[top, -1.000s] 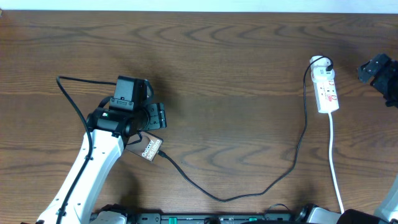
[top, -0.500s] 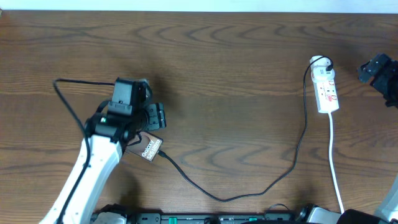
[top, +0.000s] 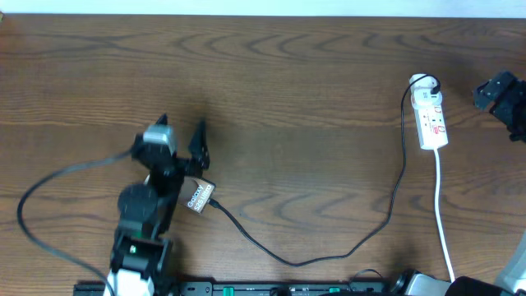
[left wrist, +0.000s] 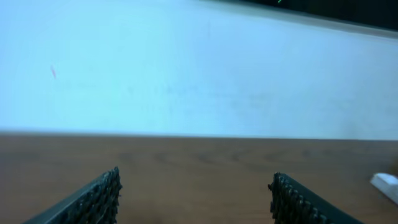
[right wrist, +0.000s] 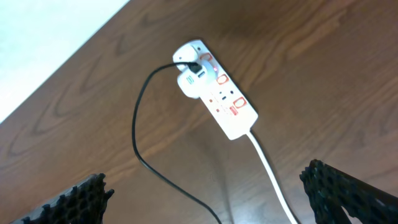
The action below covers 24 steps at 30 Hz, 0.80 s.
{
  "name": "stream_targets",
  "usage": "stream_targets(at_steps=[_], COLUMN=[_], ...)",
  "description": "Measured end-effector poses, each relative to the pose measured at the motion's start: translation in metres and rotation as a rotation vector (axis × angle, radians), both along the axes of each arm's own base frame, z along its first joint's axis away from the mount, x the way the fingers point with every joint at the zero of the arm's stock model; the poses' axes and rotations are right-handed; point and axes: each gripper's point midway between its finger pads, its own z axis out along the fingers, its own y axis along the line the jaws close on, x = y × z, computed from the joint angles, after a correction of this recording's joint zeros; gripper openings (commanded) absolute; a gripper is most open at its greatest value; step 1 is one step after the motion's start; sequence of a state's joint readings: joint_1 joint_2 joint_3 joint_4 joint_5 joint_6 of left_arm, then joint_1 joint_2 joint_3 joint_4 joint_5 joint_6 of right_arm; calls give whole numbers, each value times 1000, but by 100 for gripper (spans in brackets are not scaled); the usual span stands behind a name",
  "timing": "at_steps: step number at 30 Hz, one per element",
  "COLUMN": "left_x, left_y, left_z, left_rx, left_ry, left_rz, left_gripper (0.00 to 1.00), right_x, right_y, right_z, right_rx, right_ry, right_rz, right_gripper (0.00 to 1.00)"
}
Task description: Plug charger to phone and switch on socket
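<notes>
Fingers of the left gripper (left wrist: 196, 200) are seen spread apart, nothing between them. The phone (top: 197, 197) is found on the table (top: 312, 74) just behind those fingers, beside the wrist, the charger (top: 329, 251) tip touching its edge. The right gripper (right wrist: 208, 193) is seen wide apart and empty; the socket (right wrist: 217, 94) is found ahead of it, untouched.

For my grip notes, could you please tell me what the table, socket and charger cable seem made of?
The table looks like dark wood or wood-look laminate: wavy grain, faint sheen. The socket seems smooth white moulded plastic, going by its rounded ends. The charger cable appears matte black rubbery plastic, lying in loose curves.
</notes>
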<state>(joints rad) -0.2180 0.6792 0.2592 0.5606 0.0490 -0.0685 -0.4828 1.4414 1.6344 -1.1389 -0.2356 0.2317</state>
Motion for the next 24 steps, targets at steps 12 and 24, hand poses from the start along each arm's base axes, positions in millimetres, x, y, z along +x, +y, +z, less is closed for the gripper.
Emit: stream_targets(at_steps=[12,24], left_x=[-45,-55], left_y=[20,46], left_z=[-25,-79], left_rx=[203,263], left_ry=[-157,43], left_rz=[66,138], left_gripper=[75,75], right_x=[0,0], right_y=[0,0], right_z=[0,0], right_rx=[0,0], right_ry=[2,2], right_rz=[0,0], right_gripper=[99,99])
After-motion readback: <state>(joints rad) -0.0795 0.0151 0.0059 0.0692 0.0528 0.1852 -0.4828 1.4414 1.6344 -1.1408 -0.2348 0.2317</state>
